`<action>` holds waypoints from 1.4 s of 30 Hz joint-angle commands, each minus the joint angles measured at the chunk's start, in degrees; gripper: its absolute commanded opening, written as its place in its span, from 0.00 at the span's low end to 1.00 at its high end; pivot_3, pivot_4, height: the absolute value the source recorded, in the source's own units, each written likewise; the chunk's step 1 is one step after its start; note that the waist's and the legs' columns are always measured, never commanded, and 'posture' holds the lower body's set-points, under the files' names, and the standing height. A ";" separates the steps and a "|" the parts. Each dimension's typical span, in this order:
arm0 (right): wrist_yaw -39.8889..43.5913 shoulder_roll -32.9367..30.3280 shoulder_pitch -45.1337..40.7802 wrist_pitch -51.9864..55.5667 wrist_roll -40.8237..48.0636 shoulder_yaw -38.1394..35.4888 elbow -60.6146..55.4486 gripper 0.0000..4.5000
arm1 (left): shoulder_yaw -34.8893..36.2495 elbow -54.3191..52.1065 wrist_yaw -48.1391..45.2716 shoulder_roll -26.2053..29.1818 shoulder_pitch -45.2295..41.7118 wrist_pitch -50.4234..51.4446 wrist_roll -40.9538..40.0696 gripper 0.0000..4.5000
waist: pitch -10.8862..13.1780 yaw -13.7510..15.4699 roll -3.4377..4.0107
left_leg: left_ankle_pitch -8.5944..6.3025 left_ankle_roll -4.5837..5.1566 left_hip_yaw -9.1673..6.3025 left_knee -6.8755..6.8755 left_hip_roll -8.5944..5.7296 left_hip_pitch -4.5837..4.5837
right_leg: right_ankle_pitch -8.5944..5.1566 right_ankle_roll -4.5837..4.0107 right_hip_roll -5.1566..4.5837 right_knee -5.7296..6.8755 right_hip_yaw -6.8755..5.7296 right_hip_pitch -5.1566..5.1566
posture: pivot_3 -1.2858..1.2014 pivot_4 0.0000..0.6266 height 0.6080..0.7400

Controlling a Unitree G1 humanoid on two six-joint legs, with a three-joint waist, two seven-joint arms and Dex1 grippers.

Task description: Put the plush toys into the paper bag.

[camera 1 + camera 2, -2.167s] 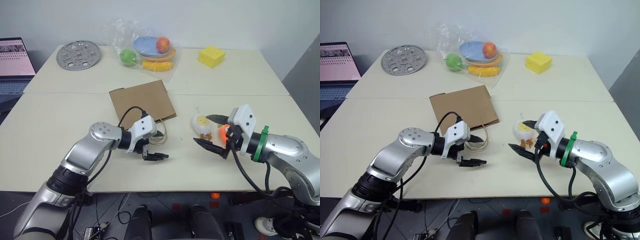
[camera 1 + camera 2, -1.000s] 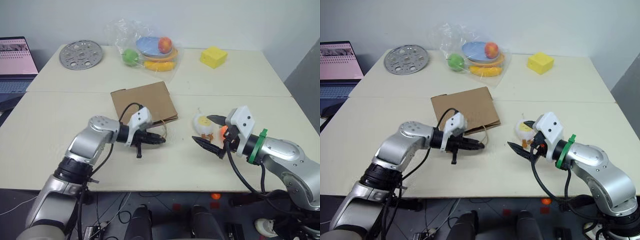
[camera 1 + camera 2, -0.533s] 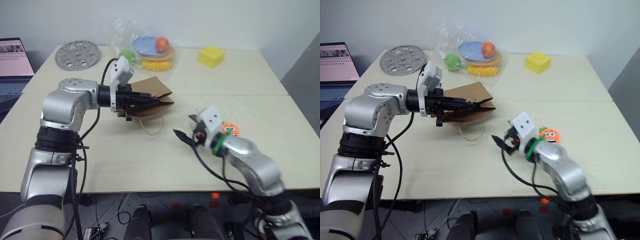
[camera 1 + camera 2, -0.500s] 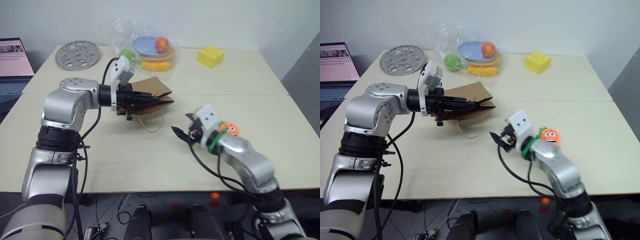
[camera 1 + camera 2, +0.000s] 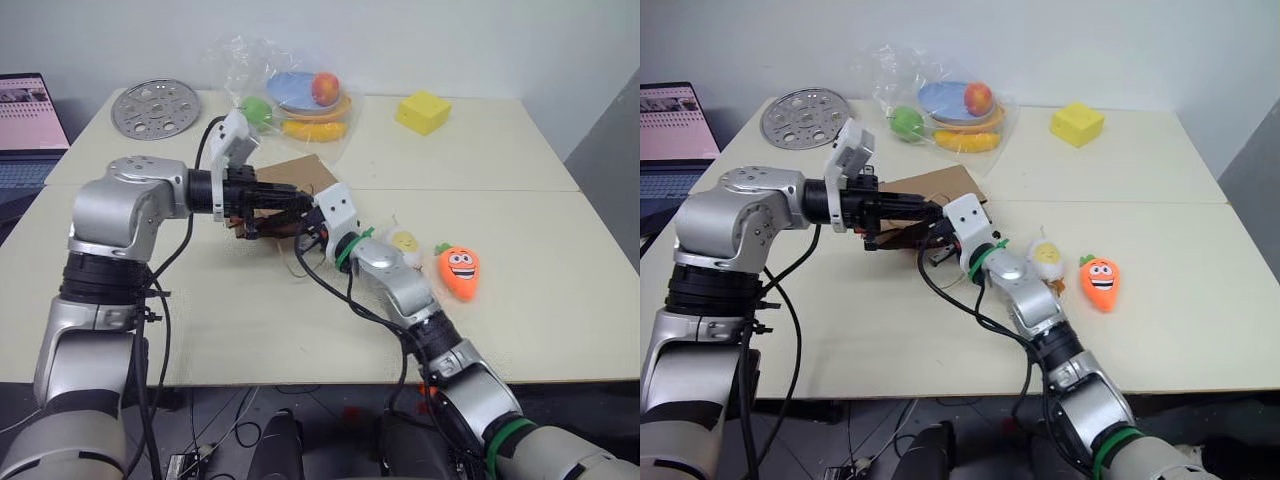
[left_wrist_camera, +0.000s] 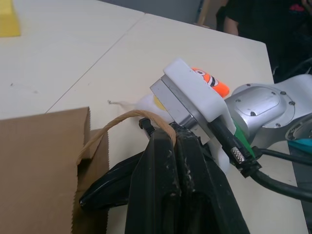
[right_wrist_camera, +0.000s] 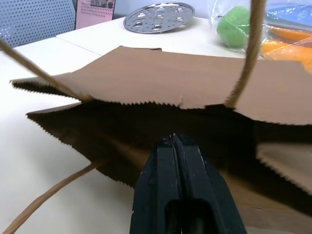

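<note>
1. My left gripper point(image 6: 168, 146) has its two black fingers pressed together on one tan twisted-paper loop handle point(image 6: 114, 127) of the plain brown kraft paper bag point(image 5: 300, 178), and the bag's mouth end hangs raised off the cream table point(image 5: 250, 320). A second ago this hand was low by the table edge with the bag lying flat; it has since risen.
2. My right gripper point(image 7: 174, 142) has closed, its fingers together, tips pushed just inside the bag's open mouth between the upper and lower serrated edges. Whether they pinch the lower paper wall I cannot quite tell. A second ago it stood open beside the toys on the right; since then the arm has swung across to the bag.
3. The white-and-yellow egg-like plush toy with small orange feet point(image 5: 1045, 260) and the orange smiling carrot plush with a green top point(image 5: 1100, 279) both lie on the table, side by side, to the right of my right forearm, outside the bag.
4. At the far side the perforated metal disc point(image 5: 157, 108), the clear plastic bag of fruit point(image 5: 292, 95) and the yellow sponge-like block point(image 5: 422, 111) sit as they did before.
</note>
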 commanded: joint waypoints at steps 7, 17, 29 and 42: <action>0.19 1.63 -1.38 -0.48 -4.72 0.67 8.12 0.01 | 4.14 9.02 0.52 3.46 -10.21 -7.78 2.03 0.00 | 0.01 -0.43 0.02 | 0.00 0.00 0.00 0.00 0.00 0.04 | 0.00 0.01 0.03 0.08 0.01 -0.03 | 0.52 0.24 1.00; 2.60 -0.92 3.32 5.29 -6.32 0.51 0.26 0.01 | 12.97 27.18 9.29 -1.56 -23.84 -19.82 1.48 0.00 | 0.01 -0.16 0.01 | 0.00 0.00 -0.03 -0.01 0.00 0.03 | -0.02 0.04 0.02 0.11 -0.02 -0.02 | 0.52 0.24 1.00; 5.90 -1.46 6.31 7.02 -3.46 -0.54 -12.58 0.01 | 9.09 22.33 6.26 -2.64 -14.72 -20.62 4.21 0.00 | 0.01 -0.55 0.01 | 0.01 -0.01 -0.01 0.03 0.00 0.01 | -0.04 0.01 0.03 0.87 0.05 -0.44 | 0.52 0.24 1.00; 11.30 -9.20 14.14 22.68 11.66 -7.19 -51.78 0.01 | 6.18 19.51 2.74 -3.11 -10.94 -21.55 6.22 0.00 | 0.00 -0.47 -0.01 | 0.02 -0.02 0.01 0.05 0.00 -0.09 | -0.04 0.01 0.03 0.87 0.07 -0.52 | 0.52 0.24 1.00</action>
